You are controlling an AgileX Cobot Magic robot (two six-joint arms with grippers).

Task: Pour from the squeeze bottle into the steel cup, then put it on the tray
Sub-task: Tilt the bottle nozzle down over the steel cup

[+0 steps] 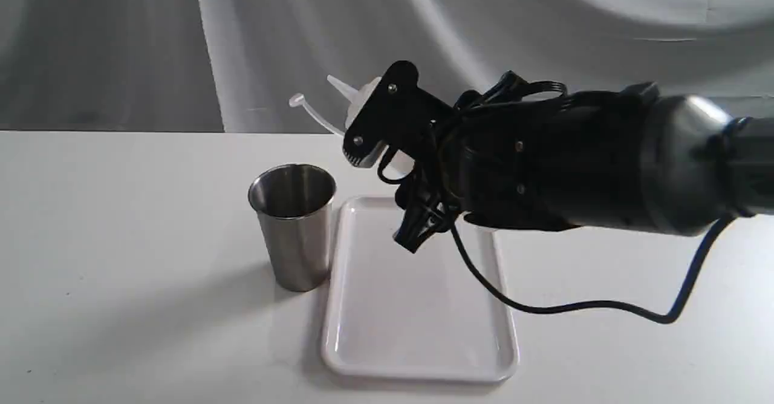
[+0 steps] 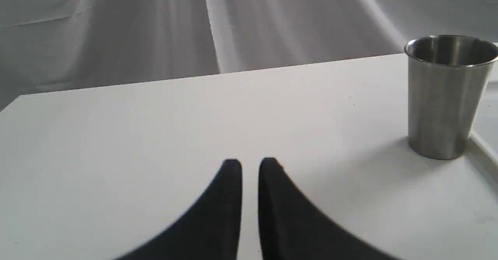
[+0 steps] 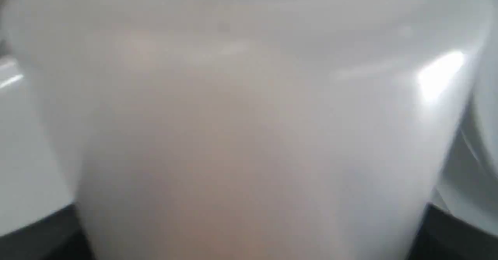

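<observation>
The squeeze bottle (image 1: 361,100) hangs tilted in the air, its nozzle pointing up and to the left, with the tethered tip dangling beside it. My right gripper (image 1: 390,177) is shut on its body above the tray's far end, to the right of the steel cup. In the right wrist view the bottle's (image 3: 249,120) whitish wall fills the picture, with a faint amber tint low down. The steel cup (image 1: 293,225) (image 2: 443,96) stands upright on the table, touching the left rim of the white tray (image 1: 417,331). My left gripper (image 2: 250,164) hovers well above bare table, fingers nearly together, holding nothing.
A black cable (image 1: 574,306) droops from the right arm over the tray's right side and the table. The tray's edge (image 2: 482,151) shows just right of the cup in the left wrist view. A grey cloth backdrop hangs behind the white table (image 1: 121,241).
</observation>
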